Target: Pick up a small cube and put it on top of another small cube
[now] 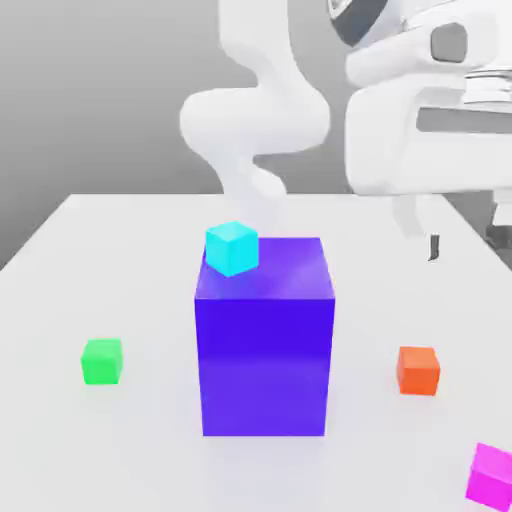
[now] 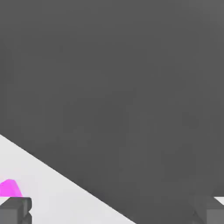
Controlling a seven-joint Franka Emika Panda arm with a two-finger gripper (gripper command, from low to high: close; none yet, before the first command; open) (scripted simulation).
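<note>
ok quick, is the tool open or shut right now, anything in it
Tool: open, nothing between its fingers.

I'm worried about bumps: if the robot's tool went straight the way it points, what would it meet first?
Pointing down, the tool would probably meet the white table near its edge first, though it might miss it; depth is unclear.

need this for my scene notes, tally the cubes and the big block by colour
green cube: 1
cyan cube: 1
orange cube: 1
magenta cube: 1
blue-purple block: 1
total: 5
</note>
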